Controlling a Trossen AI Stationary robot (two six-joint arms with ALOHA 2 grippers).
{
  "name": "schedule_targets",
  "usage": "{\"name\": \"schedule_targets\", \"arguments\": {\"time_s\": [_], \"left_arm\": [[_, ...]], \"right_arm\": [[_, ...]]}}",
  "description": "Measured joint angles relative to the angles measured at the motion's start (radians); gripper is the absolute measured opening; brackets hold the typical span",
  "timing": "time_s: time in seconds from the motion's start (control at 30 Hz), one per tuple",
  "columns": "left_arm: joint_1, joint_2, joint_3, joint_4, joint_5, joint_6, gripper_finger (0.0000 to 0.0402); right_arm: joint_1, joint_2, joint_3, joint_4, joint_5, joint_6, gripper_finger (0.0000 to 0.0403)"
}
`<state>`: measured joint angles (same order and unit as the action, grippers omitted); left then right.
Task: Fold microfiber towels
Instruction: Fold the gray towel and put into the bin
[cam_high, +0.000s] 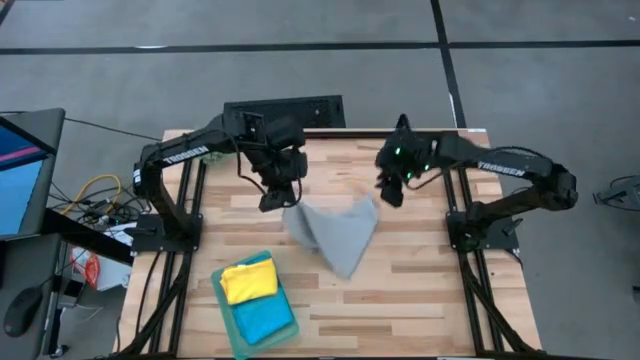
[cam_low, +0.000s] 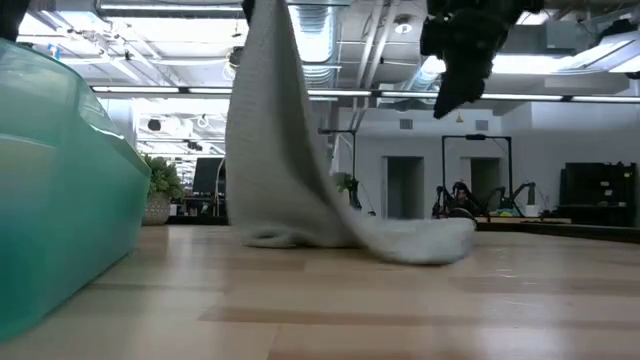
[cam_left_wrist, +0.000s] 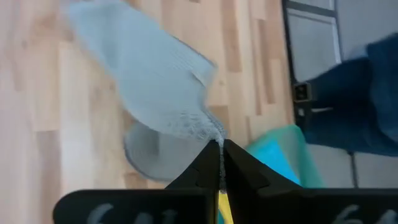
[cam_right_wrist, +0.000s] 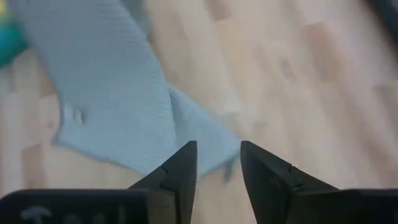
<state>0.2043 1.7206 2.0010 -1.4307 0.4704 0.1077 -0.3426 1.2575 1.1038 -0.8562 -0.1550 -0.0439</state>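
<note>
Two grippers at work: the left gripper (cam_left_wrist: 220, 163) holds a towel up, and the right gripper (cam_right_wrist: 217, 163) hangs free beside it.
Left gripper: its fingers are pressed together on one corner of the light grey towel (cam_high: 335, 232); in the left wrist view the cloth runs straight out from between the tips.
Right gripper: its fingers stand apart with a clear gap and nothing is between them; it is above the table, just beside the raised far corner of the cloth.
Grey towel: it hangs from the left gripper like a curtain in the low view, and the lower part lies crumpled on the wooden table (cam_high: 420, 290), near the middle.
Other towels: a yellow towel (cam_high: 249, 282) and a bright blue towel (cam_high: 263, 318) lie already folded in a teal tray (cam_high: 222, 290) at the near left of the table.
Step in hand: I judge that the grey towel is being spread out before the first fold, with only one corner held now.
Next move: the right gripper probably needs to take a second corner of the same edge, so that both arms can stretch the cloth and lay it flat.
Care needed: the free corner is soft and lies low, so the fingers must come down close to the table.
</note>
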Motion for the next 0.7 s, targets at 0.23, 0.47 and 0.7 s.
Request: {"name": "schedule_targets", "arguments": {"time_s": [0.23,0.47,0.7], "left_arm": [[-0.002,0.0,0.0,0.047,-0.17,-0.037,0.0004],[-0.001,0.0,0.0,0.101,-0.318,-0.063,0.0004],[0.0,0.0,0.0,0.174,-0.352,-0.104,0.0004]], "right_arm": [[0.279,0.004,-0.168,0.261,0.034,0.155,0.0146],[0.529,0.007,-0.326,0.631,0.24,0.252,0.0138],[0.703,0.133,-0.384,0.906,0.416,0.338,0.0127]]}}
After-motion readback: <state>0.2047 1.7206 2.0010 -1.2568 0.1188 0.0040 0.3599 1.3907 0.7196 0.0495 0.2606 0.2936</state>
